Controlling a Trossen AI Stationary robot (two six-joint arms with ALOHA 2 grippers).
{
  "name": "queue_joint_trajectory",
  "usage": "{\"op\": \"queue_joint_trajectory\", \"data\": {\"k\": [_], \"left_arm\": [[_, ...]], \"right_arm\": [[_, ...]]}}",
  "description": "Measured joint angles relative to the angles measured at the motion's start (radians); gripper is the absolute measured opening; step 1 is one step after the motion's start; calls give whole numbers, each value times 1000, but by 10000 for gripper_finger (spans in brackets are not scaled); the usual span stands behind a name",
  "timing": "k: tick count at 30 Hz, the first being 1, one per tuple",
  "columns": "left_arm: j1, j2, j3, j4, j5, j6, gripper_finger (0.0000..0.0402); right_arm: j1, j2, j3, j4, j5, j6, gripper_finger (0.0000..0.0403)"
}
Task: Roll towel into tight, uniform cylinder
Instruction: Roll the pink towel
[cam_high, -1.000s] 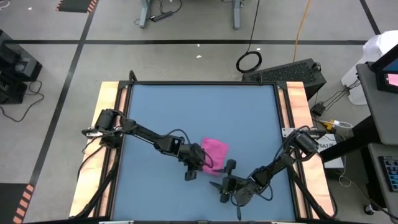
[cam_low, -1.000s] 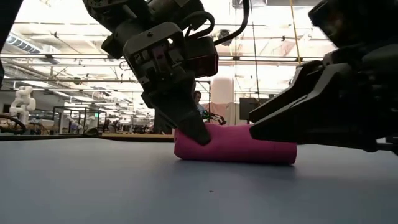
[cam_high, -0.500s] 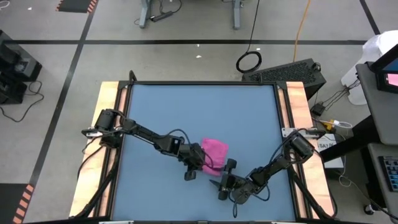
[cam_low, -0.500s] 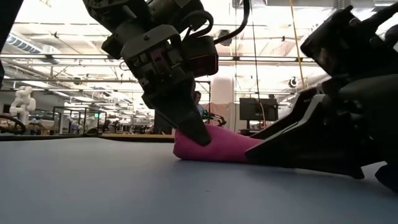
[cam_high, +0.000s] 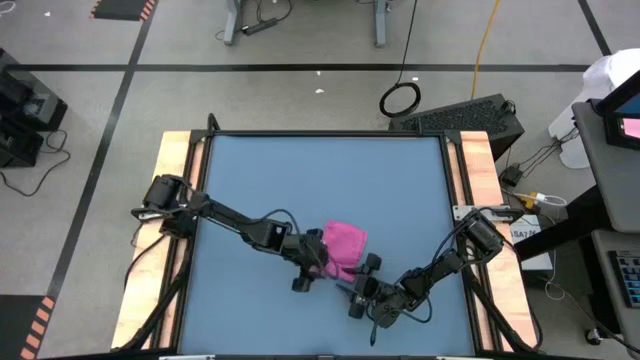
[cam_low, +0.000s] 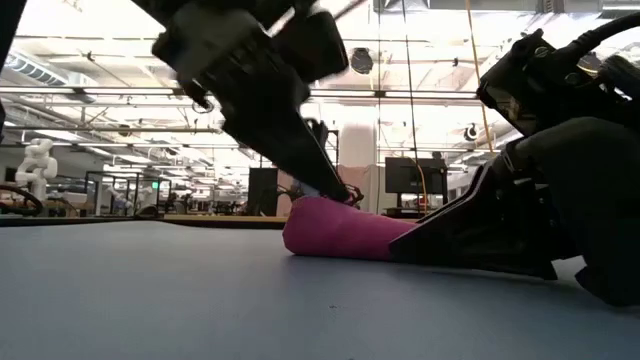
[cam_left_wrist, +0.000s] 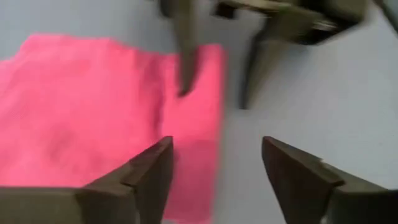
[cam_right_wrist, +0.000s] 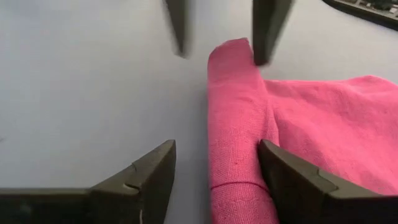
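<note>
Since the earlier frame, the left gripper (cam_high: 312, 268) has let go of the magenta-pink cloth roll (cam_high: 345, 249) and drawn back slightly; the right gripper (cam_high: 358, 283) has slid in closer along the roll's near end.

High view: the thin pink towel lies near the front centre of the blue tabletop (cam_high: 320, 180), rolled edge toward the front, looser cloth behind. Both grippers flank that front edge, left arm from the left, right arm from the right.

Low view: the roll (cam_low: 340, 230) rests flat on the table, long axis running across the picture. The left gripper's fingers (cam_low: 320, 175) point down at its upper left end; the right gripper (cam_low: 470, 230) lies low against its other end.

Left wrist view: jaws stand apart, holding nothing; the cloth (cam_left_wrist: 93, 118) sits just beyond one finger.

Right wrist view: jaws spread but closing, one finger (cam_right_wrist: 292, 180) beside the rolled ridge (cam_right_wrist: 236, 137), whose axis runs away from the camera.

Judgement: the right gripper is nearer; the next push should go across the ridge's axis.
</note>
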Motion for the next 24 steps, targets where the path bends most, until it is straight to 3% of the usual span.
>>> {"op": "queue_joint_trajectory", "data": {"k": [6,12,24], "left_arm": [[-107,-16,0,34,-75,132,286],[-193,60,0,59,-421,252,285],[-198,141,2,105,-562,294,285]], "right_arm": [[0,0,-1,4,-1,32,198],[0,0,-1,0,-3,74,194],[0,-1,-1,-17,-10,127,194]]}}
